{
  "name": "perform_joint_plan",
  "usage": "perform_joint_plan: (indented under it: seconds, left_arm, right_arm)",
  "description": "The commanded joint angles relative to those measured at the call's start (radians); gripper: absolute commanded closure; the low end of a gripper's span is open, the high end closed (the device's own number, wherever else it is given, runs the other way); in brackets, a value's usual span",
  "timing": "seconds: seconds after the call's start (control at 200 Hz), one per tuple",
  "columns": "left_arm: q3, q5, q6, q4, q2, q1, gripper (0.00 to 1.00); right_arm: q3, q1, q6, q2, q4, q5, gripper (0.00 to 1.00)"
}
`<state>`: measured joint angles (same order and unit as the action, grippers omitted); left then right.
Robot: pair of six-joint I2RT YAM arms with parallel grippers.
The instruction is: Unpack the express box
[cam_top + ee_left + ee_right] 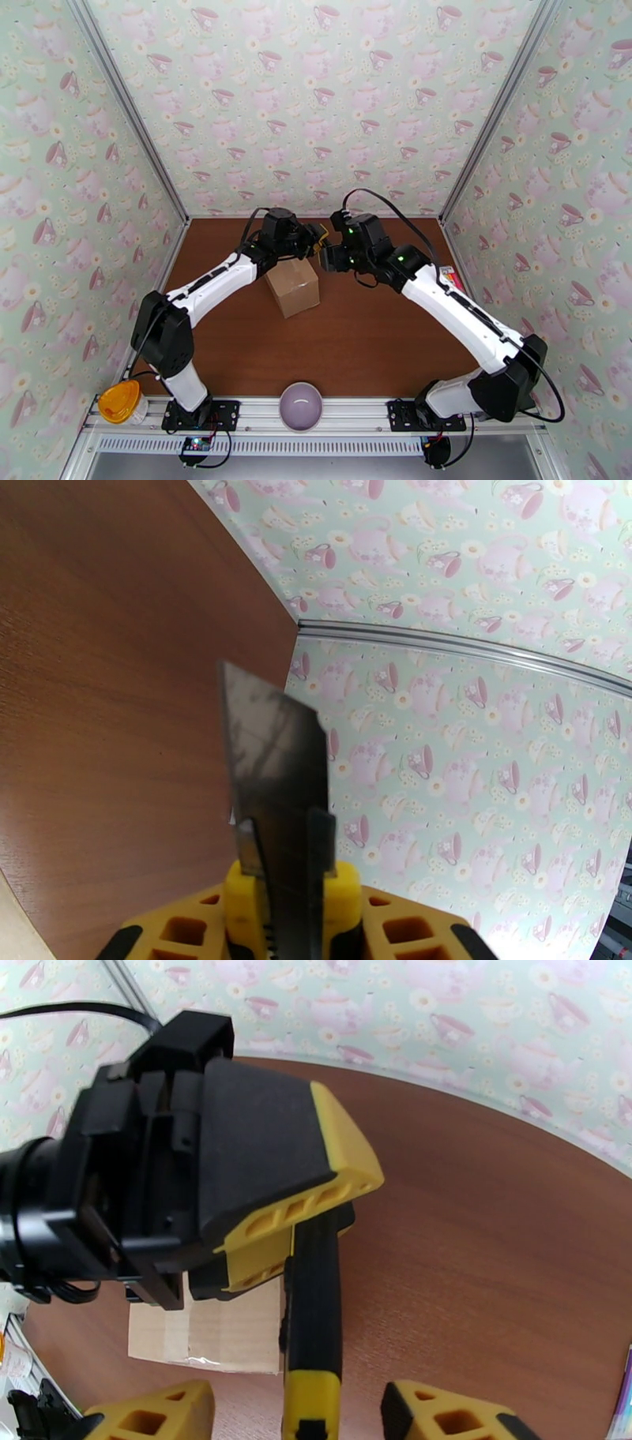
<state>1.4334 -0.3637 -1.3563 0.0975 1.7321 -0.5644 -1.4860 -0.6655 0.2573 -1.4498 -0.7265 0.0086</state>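
The express box point(293, 286) sits near the middle of the worktop point(355, 347), a little toward its left edge, standing on its base and turned at a slant to the edges. Its top flaps lie shut, with clear tape along the seam, so whatever is inside cannot be seen. A pale purple bowl point(301, 406) rests on the metal rail point(355, 412) at the near edge, between the two arm bases, showing only its smooth inside. At the near left corner stands a small tub with an orange lid point(120, 401); its contents cannot be made out. A thin red and pink packet point(450, 276) lies against the right edge. Just above the box's far side, the left pincer point(292, 922) is clamped on a utility knife point(272, 748), the grey blade sticking out past its yellow fingers. The right pincer point(296, 1406) stands parted, one finger on either side of the knife's black and yellow handle, with gaps showing. The worktop is dark brown wood grain, walled on three sides by wallpaper point(316, 103) printed with teacups and teapots, with aluminium posts in the far corners.
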Motion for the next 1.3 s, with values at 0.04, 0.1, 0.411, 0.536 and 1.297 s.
perform_joint_plan:
  seconds: [0.04, 0.1, 0.411, 0.536, 1.297]
  left_arm:
    - [0.032, -0.021, 0.013, -0.025, -0.04, 0.003, 1.0]
    - [0.032, -0.022, 0.008, -0.033, -0.04, 0.002, 1.0]
    - [0.042, -0.024, -0.004, -0.048, -0.043, -0.001, 1.0]
    - [0.045, -0.023, -0.006, -0.056, -0.044, -0.001, 1.0]
    - [-0.002, -0.025, 0.012, -0.155, -0.085, -0.001, 0.69]
  right_arm:
    - [-0.035, 0.012, 0.003, -0.015, 0.024, -0.064, 0.52]
    - [-0.04, 0.012, 0.004, -0.021, 0.026, -0.074, 0.55]
    - [-0.037, 0.012, 0.008, -0.046, 0.025, -0.098, 0.52]
    - [-0.028, 0.012, 0.009, -0.046, 0.034, -0.106, 0.61]
    - [0.03, 0.062, 0.11, 0.018, 0.121, -0.222, 1.0]
